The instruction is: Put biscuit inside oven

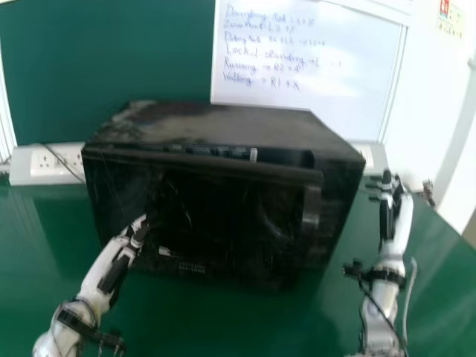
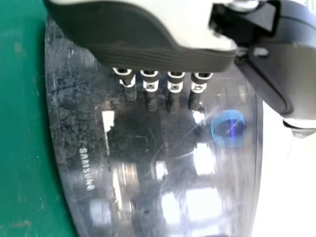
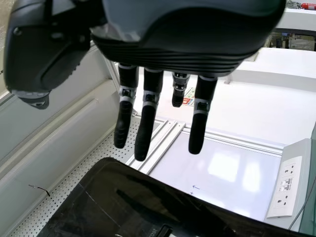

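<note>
The boxy black oven (image 1: 238, 126) has its glossy dark glass door (image 1: 223, 238) standing, it seems, slightly proud of the body, with a gap at one o'clock on its top edge. The white-and-black left hand (image 1: 128, 242) is at the door's eight o'clock, close to the glass; whether it is open or closed, or quite touching, I cannot tell. If it pushed straight in from there, it would likely shut the door again, or skid on the slick glass and nudge the oven round on the green bench (image 1: 297, 320).

The black right hand (image 1: 399, 208) is at the oven's three o'clock, fingers straight and nothing in them, just off the body. The dark upright bar (image 1: 311, 208) at the door's three o'clock is probably the handle; a swing inward with straight fingers could knock it or the oven's corner rather than hook behind it. The pale cable (image 1: 411, 294) looping off the right forearm might snag during a wide reach.

Where the biscuit is, I cannot tell. The gap looks too narrow for it and a hand together, so forcing it in now would risk crumbling it against the door edge.
</note>
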Controlling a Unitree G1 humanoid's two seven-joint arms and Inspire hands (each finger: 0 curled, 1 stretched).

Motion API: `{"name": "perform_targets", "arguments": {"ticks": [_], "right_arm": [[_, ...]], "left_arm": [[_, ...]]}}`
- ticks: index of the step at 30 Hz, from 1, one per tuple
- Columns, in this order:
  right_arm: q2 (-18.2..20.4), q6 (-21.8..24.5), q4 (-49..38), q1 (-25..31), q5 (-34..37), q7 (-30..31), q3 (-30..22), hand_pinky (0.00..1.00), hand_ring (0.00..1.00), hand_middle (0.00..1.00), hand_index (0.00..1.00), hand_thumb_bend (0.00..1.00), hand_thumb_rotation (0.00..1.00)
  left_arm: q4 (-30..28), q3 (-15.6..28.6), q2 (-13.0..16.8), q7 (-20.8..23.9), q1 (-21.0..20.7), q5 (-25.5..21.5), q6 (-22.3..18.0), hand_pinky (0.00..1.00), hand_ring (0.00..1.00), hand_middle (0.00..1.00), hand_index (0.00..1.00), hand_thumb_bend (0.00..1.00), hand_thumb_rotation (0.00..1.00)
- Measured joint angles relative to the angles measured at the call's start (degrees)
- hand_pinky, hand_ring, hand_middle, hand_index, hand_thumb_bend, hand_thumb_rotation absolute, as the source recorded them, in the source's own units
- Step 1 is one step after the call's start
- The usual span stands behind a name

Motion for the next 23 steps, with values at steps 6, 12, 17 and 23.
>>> {"name": "perform_targets", "arguments": {"ticks": [6,12,17,23], "right_arm": [[0.01,0.04,0.01,0.01,0.29,0.14,-0.05,0.46,0.42,0.46,0.52,0.83,1.0],[0.0,0.17,-0.1,0.07,0.72,0.02,-0.33,0.46,0.42,0.46,0.53,0.84,1.0],[-0.03,0.39,-0.19,0.11,0.8,-0.5,-0.76,0.45,0.41,0.46,0.53,0.84,1.0],[-0.02,0.59,-0.23,0.12,0.82,-0.48,-0.75,0.46,0.41,0.45,0.52,0.83,1.0]], "left_arm": [[6.94,-1.53,0.01,-0.04,-5.34,2.44,-1.92,0.9,0.95,0.95,1.0,0.88,0.84],[10.94,-2.1,0.13,0.11,-9.21,3.37,-2.51,0.88,0.95,0.96,1.0,0.9,0.83],[14.89,-2.24,0.09,1.14,-12.81,4.37,-3.45,0.88,0.94,0.96,1.0,0.92,0.84],[16.38,-2.28,-0.05,1.37,-13.51,4.4,-4.43,0.89,0.94,0.96,1.0,0.95,0.85]]}}
